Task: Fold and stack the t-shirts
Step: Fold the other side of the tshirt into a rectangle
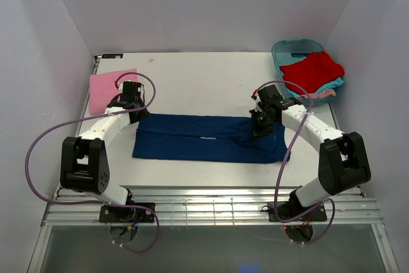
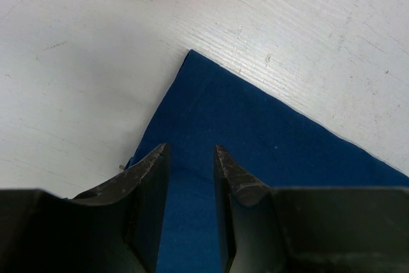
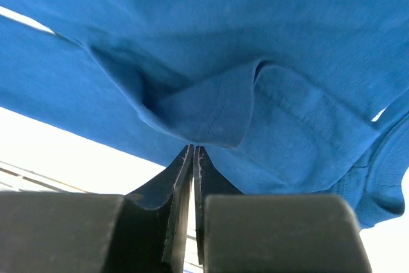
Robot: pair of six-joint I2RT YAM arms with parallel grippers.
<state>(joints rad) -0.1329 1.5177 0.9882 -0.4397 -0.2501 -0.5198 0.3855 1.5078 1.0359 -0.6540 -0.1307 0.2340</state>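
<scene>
Navy t-shirt (image 1: 204, 139) lies across the middle of the desk (image 1: 204, 81) as a long folded band, running 9 to 3 o'clock. Right jaws are shut on nothing, just above the rumpled cloth at its 3 o'clock end. Left jaws are half open over the 9 o'clock far corner, gripping nothing. Pink t-shirt (image 1: 105, 91) sits at 10 o'clock. We judge the cloth light and limp: grab both end corners through all layers, or it sags.
</scene>
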